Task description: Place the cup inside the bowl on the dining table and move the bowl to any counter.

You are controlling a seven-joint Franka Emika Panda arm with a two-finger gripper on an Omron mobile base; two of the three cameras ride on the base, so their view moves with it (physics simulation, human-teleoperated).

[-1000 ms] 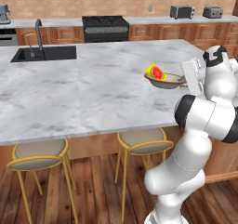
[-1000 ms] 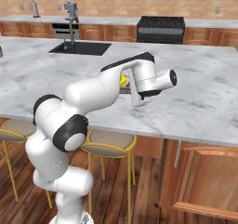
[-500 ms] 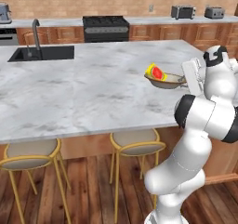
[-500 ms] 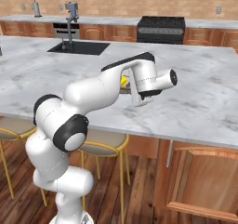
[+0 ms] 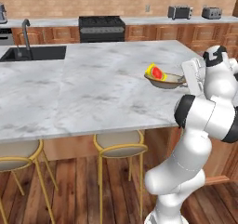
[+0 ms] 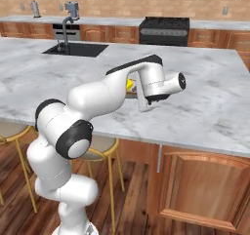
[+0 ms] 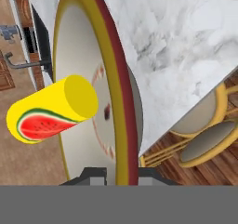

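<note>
My claw (image 7: 116,174) is pinched nearly shut on the rim of the bowl (image 5: 165,80), one fingertip either side of the edge in the hand view. Bowl sits lifted just above the tabletop (image 5: 93,88), near the robot-side end, with the cup (image 5: 155,72) inside it, lying tilted against the inner wall. Cup-in-bowl looks done; I judge the step now is carrying the bowl to a counter (image 5: 139,21) along the brick wall. To do it well: I'd keep the bowl level, since a rim pinch is thin and the cup (image 7: 51,109) can roll out. Move slow, no wrist roll, clear the tabletop edge and stools (image 5: 120,146), set down flat before letting go.
</note>
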